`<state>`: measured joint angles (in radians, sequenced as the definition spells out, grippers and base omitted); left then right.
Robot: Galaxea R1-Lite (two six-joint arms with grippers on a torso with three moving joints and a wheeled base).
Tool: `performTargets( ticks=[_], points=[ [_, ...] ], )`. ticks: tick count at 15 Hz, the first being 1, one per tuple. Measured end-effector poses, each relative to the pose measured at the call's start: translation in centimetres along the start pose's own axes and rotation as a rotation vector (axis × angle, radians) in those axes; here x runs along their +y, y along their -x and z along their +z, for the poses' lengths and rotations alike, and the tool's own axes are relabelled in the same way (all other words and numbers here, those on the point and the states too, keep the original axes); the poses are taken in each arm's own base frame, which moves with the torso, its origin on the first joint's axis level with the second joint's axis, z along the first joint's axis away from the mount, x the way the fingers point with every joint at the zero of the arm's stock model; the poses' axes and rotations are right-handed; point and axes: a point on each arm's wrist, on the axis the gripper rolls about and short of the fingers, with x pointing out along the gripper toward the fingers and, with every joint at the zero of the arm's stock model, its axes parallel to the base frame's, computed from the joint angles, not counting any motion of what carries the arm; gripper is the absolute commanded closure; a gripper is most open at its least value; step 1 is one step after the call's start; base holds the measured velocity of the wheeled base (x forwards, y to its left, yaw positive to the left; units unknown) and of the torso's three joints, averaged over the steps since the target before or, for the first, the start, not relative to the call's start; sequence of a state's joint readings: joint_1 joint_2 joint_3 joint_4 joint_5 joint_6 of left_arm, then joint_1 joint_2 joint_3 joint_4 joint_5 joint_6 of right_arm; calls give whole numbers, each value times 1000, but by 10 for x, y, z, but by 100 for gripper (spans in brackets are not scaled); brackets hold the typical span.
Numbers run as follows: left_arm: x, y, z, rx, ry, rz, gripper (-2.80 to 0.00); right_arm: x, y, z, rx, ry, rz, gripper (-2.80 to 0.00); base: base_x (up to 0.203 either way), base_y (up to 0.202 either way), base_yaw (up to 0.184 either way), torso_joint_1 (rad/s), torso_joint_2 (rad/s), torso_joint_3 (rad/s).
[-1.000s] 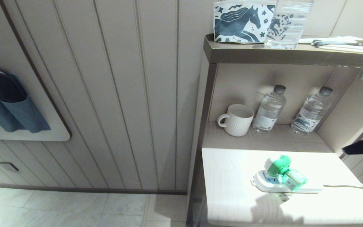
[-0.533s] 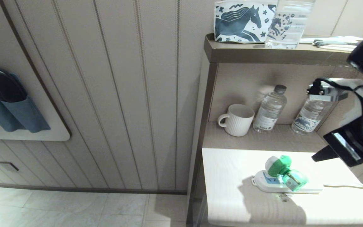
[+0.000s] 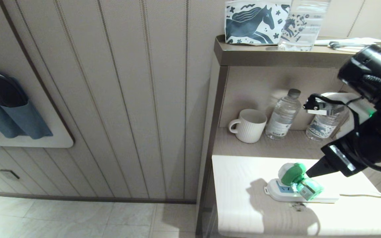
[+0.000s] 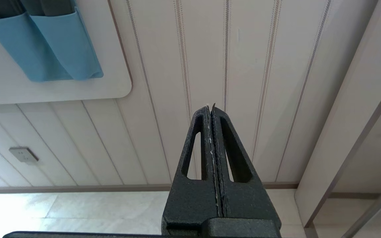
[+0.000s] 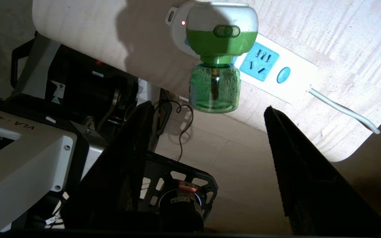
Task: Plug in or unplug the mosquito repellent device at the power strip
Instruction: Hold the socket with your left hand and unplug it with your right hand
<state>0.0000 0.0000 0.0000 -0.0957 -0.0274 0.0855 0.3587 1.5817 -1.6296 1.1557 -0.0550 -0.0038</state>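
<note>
Now, head view, step: the right gripper (image 3: 309, 172) hangs just beside the mosquito repellent device (image 3: 298, 180), which stands plugged into the power strip (image 3: 322, 198) on the pale table (image 3: 243, 211); this looks like the approach before pulling it out.
Head view, fingers: only one dark fingertip shows here, so the spread cannot be read from this angle.
Head view, next move: judging by the gap, the gripper must close in around the device's body, pinch it, then pull away from the strip without dragging the strip along.
Head view, hidden: the arm covers part of the right-hand water bottle (image 3: 322, 127); the left gripper is out of sight.

Left wrist view, state: the left gripper (image 4: 212, 109) is parked with its fingers pressed together on nothing, facing the panelled wall (image 4: 243, 66), well apart from the work.

Right wrist view, fingers: the two dark fingers (image 5: 296, 158) stand spread wide and hold nothing; the device's green bottle lies ahead of the gap, not yet between them.
Right wrist view, device: white head and green middle sit on the strip, a small red light glowing beside it; a free blue socket (image 5: 259, 61) and the blue button (image 5: 283, 74) lie further along, the cord (image 5: 342, 110) running off.
Right wrist view, hard to make out: the plug pins are hidden under the head, so how firmly it is seated cannot be told.
</note>
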Motion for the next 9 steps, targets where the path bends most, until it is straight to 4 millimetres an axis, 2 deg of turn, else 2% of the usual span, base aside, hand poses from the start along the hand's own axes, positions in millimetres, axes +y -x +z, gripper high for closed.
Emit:
performTargets(
  ticks=[9],
  points=[
    [0,0,0,0,0,0,0,2,-44,19,74,4,-12,-280,0,0,0,0,0,0]
  ],
)
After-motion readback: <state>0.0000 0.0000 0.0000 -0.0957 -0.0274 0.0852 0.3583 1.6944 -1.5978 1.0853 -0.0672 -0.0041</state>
